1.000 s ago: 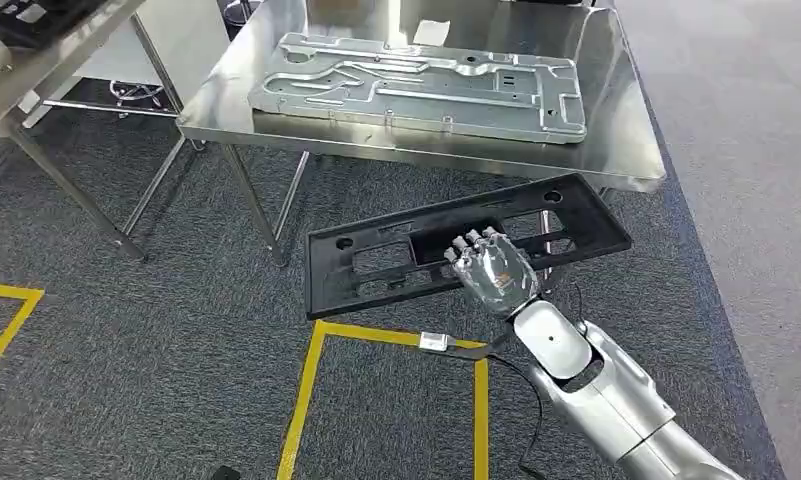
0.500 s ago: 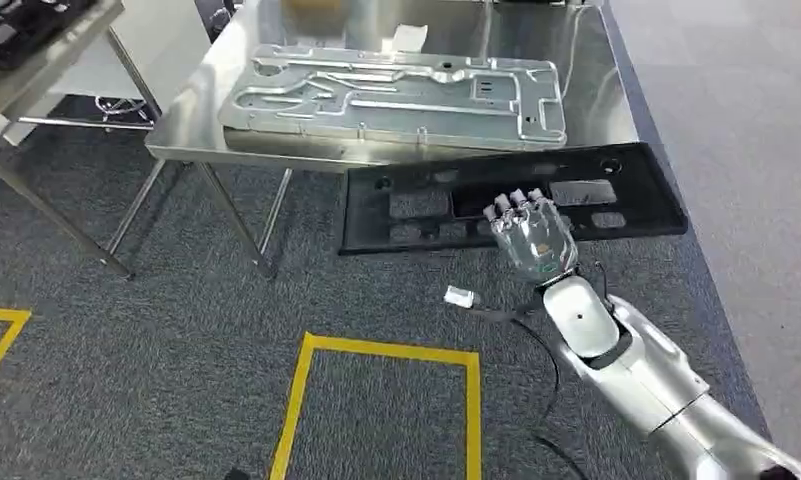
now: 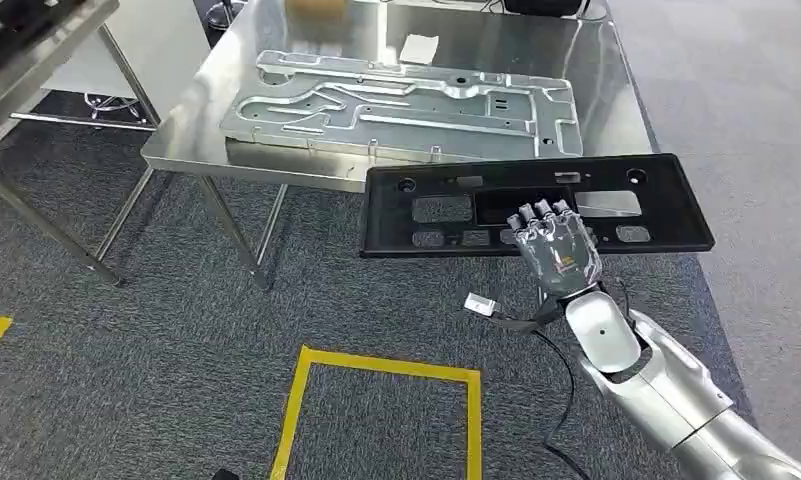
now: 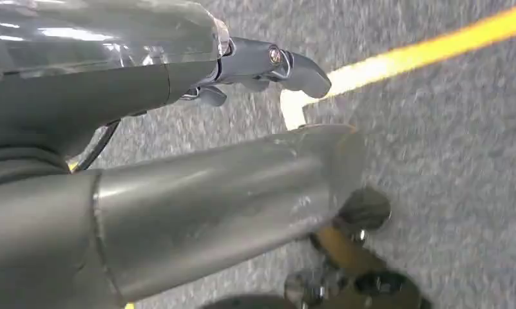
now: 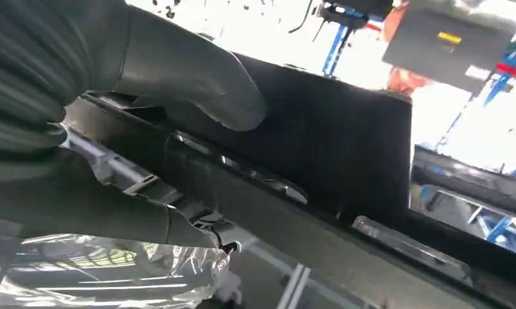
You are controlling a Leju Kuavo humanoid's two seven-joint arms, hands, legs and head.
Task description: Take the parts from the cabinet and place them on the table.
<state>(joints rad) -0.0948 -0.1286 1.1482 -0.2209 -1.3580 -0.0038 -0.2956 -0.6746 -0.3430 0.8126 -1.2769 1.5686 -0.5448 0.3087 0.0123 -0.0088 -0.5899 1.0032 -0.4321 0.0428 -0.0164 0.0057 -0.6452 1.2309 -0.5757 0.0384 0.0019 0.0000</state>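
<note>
Nearest me, yellow floor tape (image 3: 376, 365) marks a square outline on the grey carpet (image 3: 156, 330). My right arm (image 3: 666, 400) comes up from the lower right, with a black cable (image 3: 556, 360) trailing off it toward a small white tag (image 3: 481, 305) that moves with the arm.

My right hand (image 3: 554, 250) is clamped on the near long edge of the black plastic panel (image 3: 536, 205). From the head view I see the fingers (image 3: 541, 215) lying over its top face, and the right wrist view shows the thick grey thumb (image 5: 197, 84) pressed against the panel's dark surface (image 5: 345, 141). I have the panel held roughly flat, its long axis running left to right. Its far edge overlaps the near edge of the steel table (image 3: 616, 100) in my view; I cannot tell whether they touch.

Further out, a large stamped grey metal plate (image 3: 406, 105) lies flat on that table, with a small white paper (image 3: 418, 47) beyond it. A second steel table (image 3: 36, 60) stands off to the left.

My left hand (image 4: 261, 64) hangs over the carpet near a yellow line (image 4: 435, 45); I see nothing in it, but I cannot tell how its fingers are set.
</note>
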